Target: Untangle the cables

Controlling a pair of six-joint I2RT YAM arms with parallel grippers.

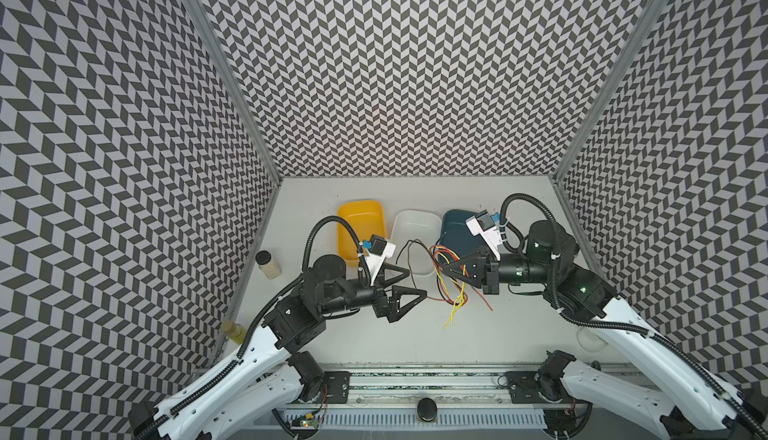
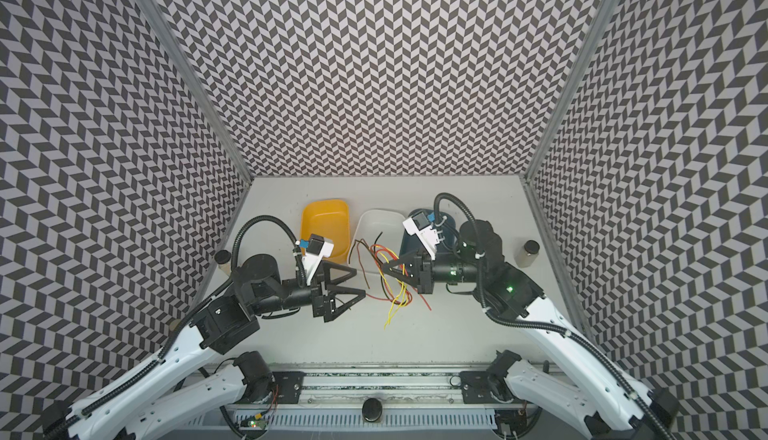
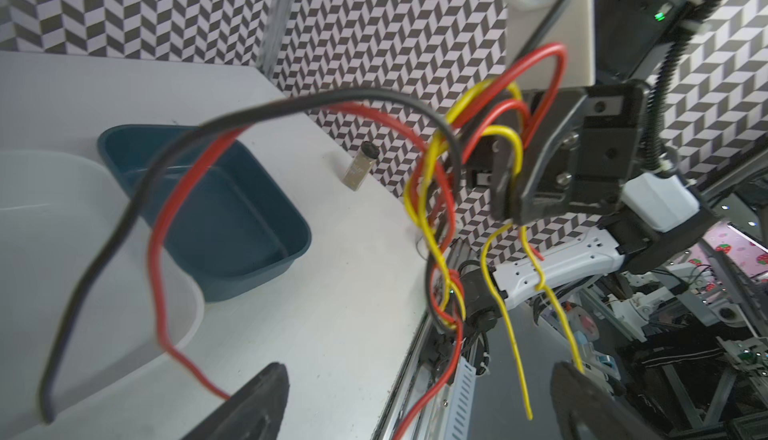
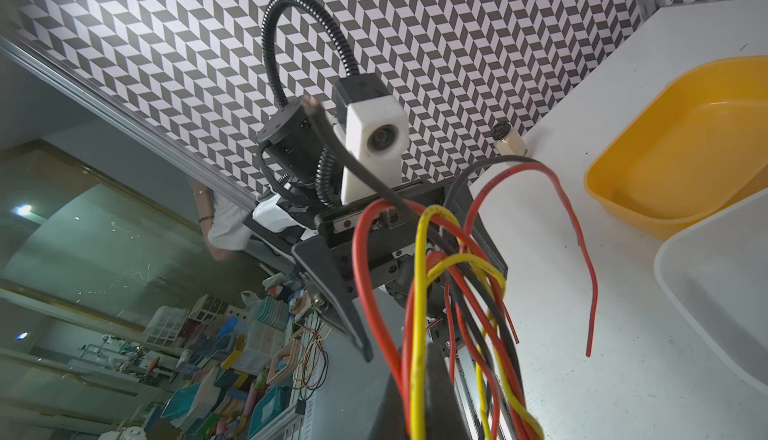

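The cables (image 1: 453,282) are a knot of thin red, yellow and black wires, hanging above the table in both top views. My right gripper (image 1: 444,268) is shut on the knot's upper loops; the right wrist view shows red and yellow strands pinched at the right gripper (image 4: 419,396). Loose yellow and red ends dangle toward the table, and a black strand arcs over the white tub. My left gripper (image 1: 417,283) stands wide open just left of the cables (image 2: 392,269), holding nothing. In the left wrist view the cables (image 3: 432,168) hang beyond the left gripper (image 3: 415,400).
Three tubs sit in a row at the back: yellow (image 1: 359,226), white (image 1: 415,222) and dark blue (image 1: 453,226). A small jar (image 1: 268,264) and a bottle (image 1: 233,331) stand by the left wall. Another jar (image 2: 527,253) stands by the right wall.
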